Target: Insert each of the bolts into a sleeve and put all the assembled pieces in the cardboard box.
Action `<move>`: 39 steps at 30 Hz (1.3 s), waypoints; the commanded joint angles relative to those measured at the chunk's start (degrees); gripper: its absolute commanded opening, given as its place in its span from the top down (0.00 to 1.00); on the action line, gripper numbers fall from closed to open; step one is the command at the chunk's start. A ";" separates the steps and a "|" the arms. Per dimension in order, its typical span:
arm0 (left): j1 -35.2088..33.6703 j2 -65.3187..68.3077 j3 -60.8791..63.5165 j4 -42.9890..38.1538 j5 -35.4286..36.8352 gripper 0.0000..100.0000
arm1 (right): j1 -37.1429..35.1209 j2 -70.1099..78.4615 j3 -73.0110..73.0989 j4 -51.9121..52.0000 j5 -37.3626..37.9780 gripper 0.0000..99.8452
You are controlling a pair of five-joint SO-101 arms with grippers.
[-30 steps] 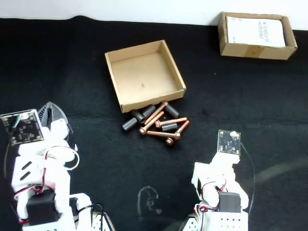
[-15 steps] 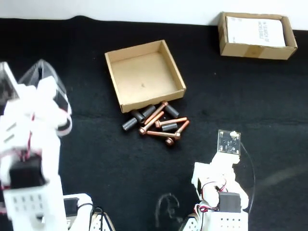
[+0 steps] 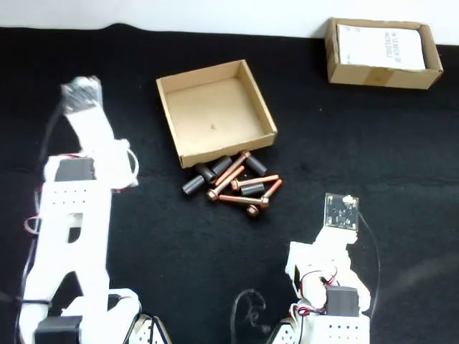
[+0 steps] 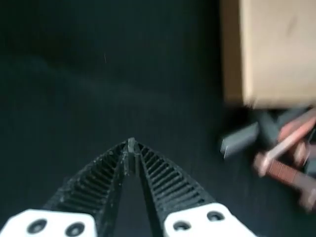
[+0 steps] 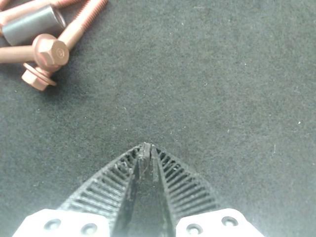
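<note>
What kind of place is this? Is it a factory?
Probably a robot practice bench, not a factory: a left arm and a right arm at a black-cloth table, with loose copper bolts and dark sleeves beside a cardboard box.

1. The left arm [image 3: 75, 193] is standing stretched out, its left end effector [image 4: 131, 148] holding both fingers pressed together at the tips.
2. The right arm [image 3: 330, 279] is sitting folded low, its right end effector [image 5: 145, 149] pinching its fingers together too.
</note>
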 commanded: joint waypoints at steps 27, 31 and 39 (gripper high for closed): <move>3.56 -30.29 -16.13 29.54 0.09 0.99 | -0.57 -0.31 7.69 -0.92 0.35 0.99; 3.47 -31.52 -16.13 26.81 0.09 0.99 | -0.66 -0.31 7.78 -4.88 0.35 0.99; 3.82 -31.52 -5.14 25.14 0.09 0.99 | -0.66 -0.31 4.26 -16.75 0.44 0.99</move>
